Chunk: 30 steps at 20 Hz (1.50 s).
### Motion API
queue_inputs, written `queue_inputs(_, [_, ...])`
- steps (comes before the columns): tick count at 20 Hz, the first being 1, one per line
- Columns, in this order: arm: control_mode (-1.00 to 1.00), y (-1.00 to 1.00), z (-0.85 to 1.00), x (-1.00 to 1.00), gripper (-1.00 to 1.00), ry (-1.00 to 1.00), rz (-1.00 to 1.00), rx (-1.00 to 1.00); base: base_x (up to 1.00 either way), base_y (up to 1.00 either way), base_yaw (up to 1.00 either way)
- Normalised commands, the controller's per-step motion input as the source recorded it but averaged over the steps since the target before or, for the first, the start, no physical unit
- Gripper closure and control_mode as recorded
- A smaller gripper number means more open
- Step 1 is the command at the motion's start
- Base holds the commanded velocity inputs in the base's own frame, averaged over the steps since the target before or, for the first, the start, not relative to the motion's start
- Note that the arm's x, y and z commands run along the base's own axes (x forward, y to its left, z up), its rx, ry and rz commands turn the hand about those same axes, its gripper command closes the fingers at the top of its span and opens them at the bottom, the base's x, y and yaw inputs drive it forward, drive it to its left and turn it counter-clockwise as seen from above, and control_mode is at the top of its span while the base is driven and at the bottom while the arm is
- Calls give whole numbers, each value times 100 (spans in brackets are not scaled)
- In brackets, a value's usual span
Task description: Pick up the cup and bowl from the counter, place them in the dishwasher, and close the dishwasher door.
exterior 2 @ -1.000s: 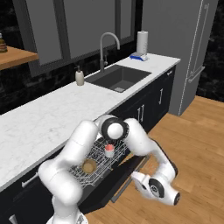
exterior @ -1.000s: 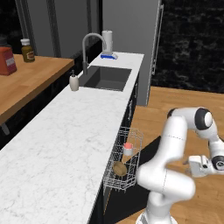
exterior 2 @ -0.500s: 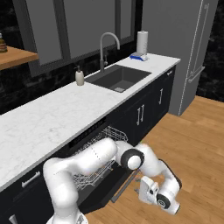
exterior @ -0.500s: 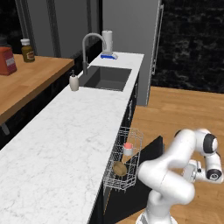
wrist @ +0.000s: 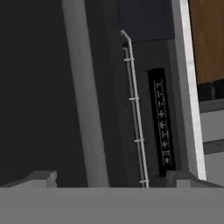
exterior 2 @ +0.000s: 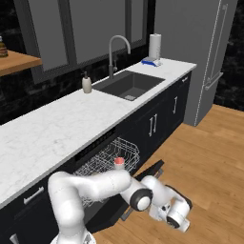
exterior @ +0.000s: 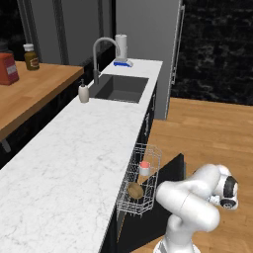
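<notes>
The cup (exterior: pixel 144 168), whitish with a red top, stands in the dishwasher's pulled-out wire rack (exterior: pixel 148 153); it also shows as the cup (exterior 2: pixel 119 163) in the right base view. The brown bowl (exterior: pixel 135 190) lies in the same rack, nearer the camera. The dark dishwasher door (exterior: pixel 171 170) hangs open beside the rack, below the white marble counter (exterior: pixel 74 163). My arm is folded low by the door, with the hand (exterior 2: pixel 177 217) near the floor. In the hand view my gripper (wrist: pixel 111 180) is open and empty, facing the door (wrist: pixel 39 87), a rack wire and a control strip.
A sink (exterior: pixel 118 88) with a tall faucet (exterior: pixel 101 47), a soap bottle (exterior: pixel 84 93) and a paper towel roll (exterior: pixel 121 48) are at the counter's far end. A wooden shelf (exterior: pixel 34 89) lies left. The grey fridge (exterior 2: pixel 205 52) stands beyond; wood floor (exterior: pixel 207 133) is open to the right.
The arm has folded down from over the rack to low beside the door, and the hand sank toward the floor. Cup and bowl stayed in the rack. The jaws stayed open.
</notes>
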Motion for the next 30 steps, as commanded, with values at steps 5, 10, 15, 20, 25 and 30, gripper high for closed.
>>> queue_inputs(5, [-100,5,-65,64,-100,4,0,1,0,0,0])
queue_inputs(10, [-100,13,-24,45,-100,0,0,3,0,0,0])
queue_inputs(15, [-100,29,0,28,-100,0,0,8,0,0,0])
queue_inputs(20, [-100,57,30,20,-100,0,0,14,0,0,0])
queue_inputs(25, [-100,95,66,37,-100,-1,0,14,0,0,0])
queue_inputs(30, [-100,100,76,43,-100,0,0,11,0,0,0])
